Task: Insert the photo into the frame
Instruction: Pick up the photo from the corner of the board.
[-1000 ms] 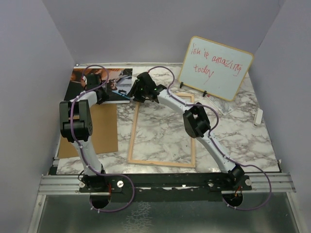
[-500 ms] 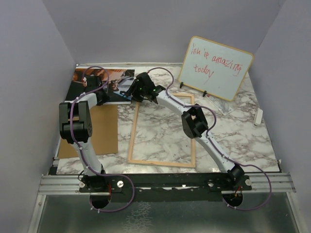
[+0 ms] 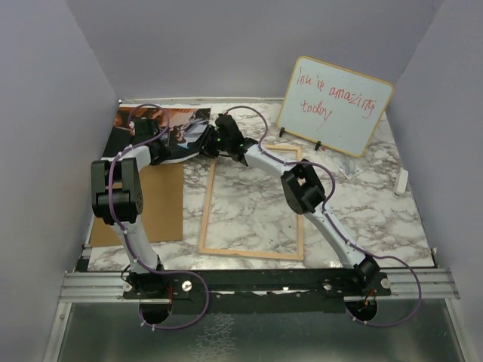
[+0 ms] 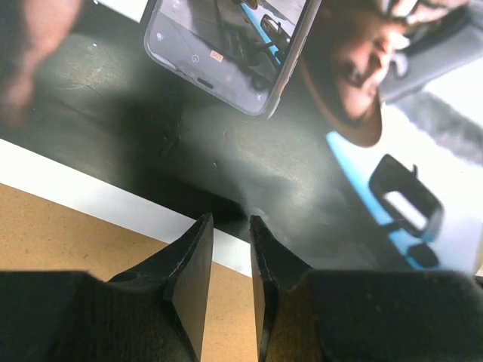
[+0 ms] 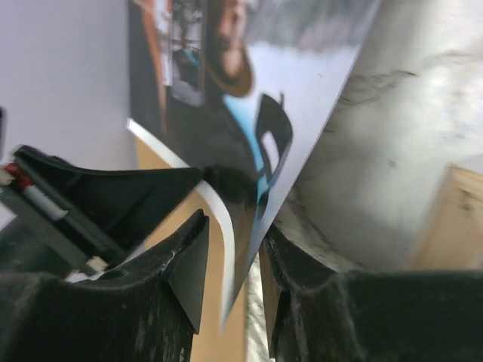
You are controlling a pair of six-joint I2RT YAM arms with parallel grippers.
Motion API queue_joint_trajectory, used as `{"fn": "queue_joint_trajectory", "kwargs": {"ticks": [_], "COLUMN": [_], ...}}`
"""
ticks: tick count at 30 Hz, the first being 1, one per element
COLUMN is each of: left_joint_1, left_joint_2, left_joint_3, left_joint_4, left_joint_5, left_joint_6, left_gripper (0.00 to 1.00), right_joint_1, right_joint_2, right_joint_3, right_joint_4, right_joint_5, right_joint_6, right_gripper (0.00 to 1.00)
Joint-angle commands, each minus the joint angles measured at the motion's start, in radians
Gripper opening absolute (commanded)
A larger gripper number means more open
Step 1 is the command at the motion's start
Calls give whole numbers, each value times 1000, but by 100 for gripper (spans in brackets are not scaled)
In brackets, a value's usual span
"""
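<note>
Photo (image 3: 170, 124): far-left corner of worktop, left of frame (image 3: 253, 202). Left end effector (image 4: 226, 249) over the near edge, right end effector (image 5: 230, 260) closing on a corner. Risk: opposing pulls creasing the print.

You get even, soft overhead light and a sharp top view. Ahead of the left gripper (image 4: 226, 249), the photo (image 4: 249, 151) shows dull glare and a shadow; the right gripper's (image 5: 230, 249) close-up blurs.
</note>
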Motion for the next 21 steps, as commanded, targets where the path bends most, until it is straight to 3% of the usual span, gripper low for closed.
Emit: {"fn": "queue_joint_trajectory", "kwargs": {"ticks": [1,5,10,15,21], "left_joint_1": [-10,-10,-11,-10,-10], "left_joint_2": [28,-38,-148,-295,-485], "left_joint_3": [-66,-60,36,84,-14], "left_joint_4": [-250,-281,-368,-479,-511], "left_joint_5": [54,64,63,-11,-22], "left_joint_6": [1,-14,-7,-11,-43], "left_gripper": [28,28,37,72,91], "right_joint_1": [7,5,2,-9,-15], "right_joint_2": [42,13,-163,-325,-569], "right_joint_3": [54,3,-238,-408,-689], "right_joint_4": [127,202,390,477,552], "right_joint_5": [-69,-68,-30,-5,4], "right_joint_6": [44,43,-16,-56,-43], "right_gripper": [32,1,0,0,0]}}
